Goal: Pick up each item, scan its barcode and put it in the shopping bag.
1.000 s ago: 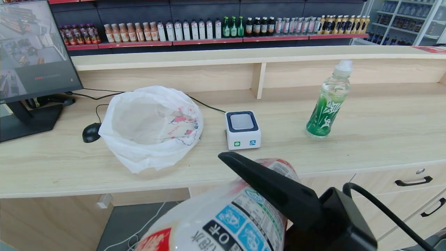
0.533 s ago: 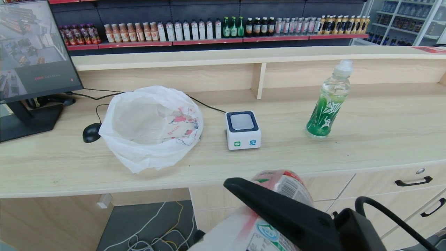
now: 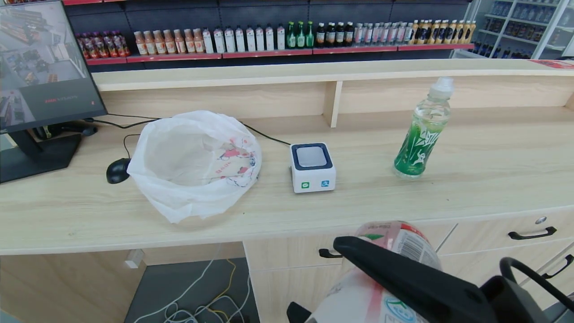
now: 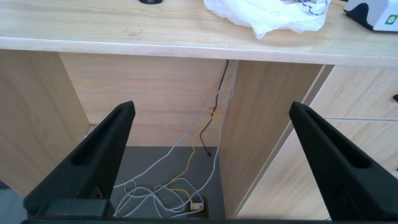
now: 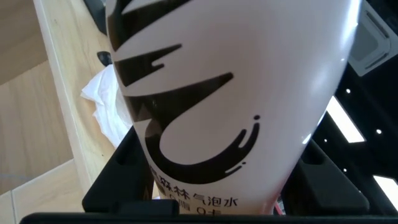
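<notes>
Bottle pinched in my right gripper sits lower and further right than a second ago, in front of the counter edge, barcode up. I judge the scan not done. Left gripper hangs spread below counter level. Scanner and shopping bag lie beyond, well apart from the bottle.

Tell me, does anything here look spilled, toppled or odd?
Nothing stands out: the green bottle stands upright, the scanner sits flat, the shopping bag lies open, and the right gripper holds a white bottle.
</notes>
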Robot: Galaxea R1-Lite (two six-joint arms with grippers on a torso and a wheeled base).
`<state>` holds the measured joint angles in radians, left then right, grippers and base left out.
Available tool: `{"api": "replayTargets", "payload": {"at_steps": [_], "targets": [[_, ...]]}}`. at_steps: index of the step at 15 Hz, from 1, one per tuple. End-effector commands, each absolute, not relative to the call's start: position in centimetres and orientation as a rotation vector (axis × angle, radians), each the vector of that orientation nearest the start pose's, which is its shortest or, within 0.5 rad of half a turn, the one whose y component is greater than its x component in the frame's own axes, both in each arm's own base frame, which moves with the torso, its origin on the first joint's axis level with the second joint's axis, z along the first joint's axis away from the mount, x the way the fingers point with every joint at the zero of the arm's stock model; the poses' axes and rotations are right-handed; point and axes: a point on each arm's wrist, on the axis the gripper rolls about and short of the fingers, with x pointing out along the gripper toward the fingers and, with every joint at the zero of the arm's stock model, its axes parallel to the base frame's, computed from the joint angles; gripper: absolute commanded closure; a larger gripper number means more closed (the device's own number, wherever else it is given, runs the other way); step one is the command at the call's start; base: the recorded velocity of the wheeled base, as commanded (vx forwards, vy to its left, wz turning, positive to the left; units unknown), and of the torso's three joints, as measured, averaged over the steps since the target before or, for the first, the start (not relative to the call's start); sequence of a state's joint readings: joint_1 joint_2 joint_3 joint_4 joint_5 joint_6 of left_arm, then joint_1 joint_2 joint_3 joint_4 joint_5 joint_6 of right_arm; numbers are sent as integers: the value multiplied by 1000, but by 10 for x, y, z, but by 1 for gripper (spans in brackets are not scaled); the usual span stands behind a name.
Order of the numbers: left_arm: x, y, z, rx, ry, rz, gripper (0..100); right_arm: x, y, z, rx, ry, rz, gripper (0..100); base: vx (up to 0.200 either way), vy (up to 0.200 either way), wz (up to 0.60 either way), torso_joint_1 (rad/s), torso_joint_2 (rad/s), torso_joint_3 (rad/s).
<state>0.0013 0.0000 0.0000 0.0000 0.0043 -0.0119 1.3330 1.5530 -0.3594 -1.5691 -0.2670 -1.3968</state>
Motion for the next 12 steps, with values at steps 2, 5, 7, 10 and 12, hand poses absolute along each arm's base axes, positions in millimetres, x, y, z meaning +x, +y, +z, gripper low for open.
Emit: {"api": "replayTargets", "payload": {"at_steps": [2, 5, 7, 10, 12], "targets": [[-23, 0, 75, -12, 0, 6, 0, 60, 219, 211, -949, -942, 632, 100, 0, 0, 0, 0, 0, 0], [-23, 0, 75, -12, 0, 6, 0, 61, 228, 202, -973, -927, 657, 100, 0, 0, 0, 0, 0, 0], [-23, 0, 75, -12, 0, 6, 0, 63, 236, 200, -978, -922, 663, 100, 0, 0, 0, 0, 0, 0], [-23, 0, 75, -12, 0, 6, 0, 63, 239, 201, -973, -922, 662, 100, 0, 0, 0, 0, 0, 0], [-23, 0, 75, -12, 0, 6, 0, 64, 239, 202, -969, -921, 657, 100, 0, 0, 0, 0, 0, 0]]}}
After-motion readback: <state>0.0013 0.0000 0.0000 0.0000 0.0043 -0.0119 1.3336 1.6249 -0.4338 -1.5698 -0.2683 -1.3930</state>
